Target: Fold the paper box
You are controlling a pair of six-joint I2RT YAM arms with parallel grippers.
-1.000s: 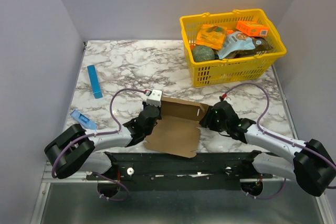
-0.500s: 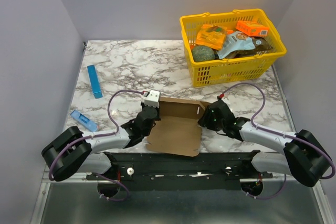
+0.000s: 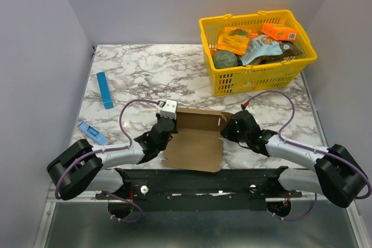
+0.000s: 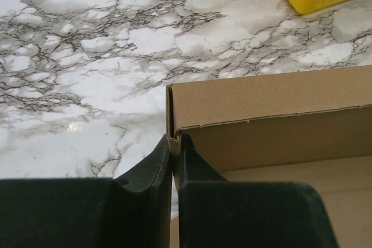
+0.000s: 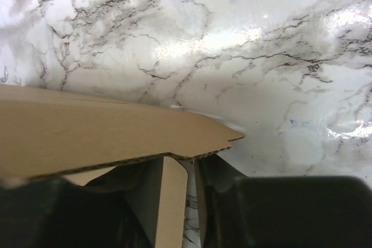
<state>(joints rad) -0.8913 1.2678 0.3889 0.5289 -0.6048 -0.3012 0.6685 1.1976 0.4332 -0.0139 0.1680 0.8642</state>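
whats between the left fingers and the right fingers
The box: its upright wall runs from the left fingers to the right fingers, nothing else. The top view shows it.

The paper box (image 3: 195, 143) is plain brown cardboard, only partly folded. Its far wall stands upright and its wide panel lies flat on the surface (image 3: 145, 74), by the middle of the near edge.
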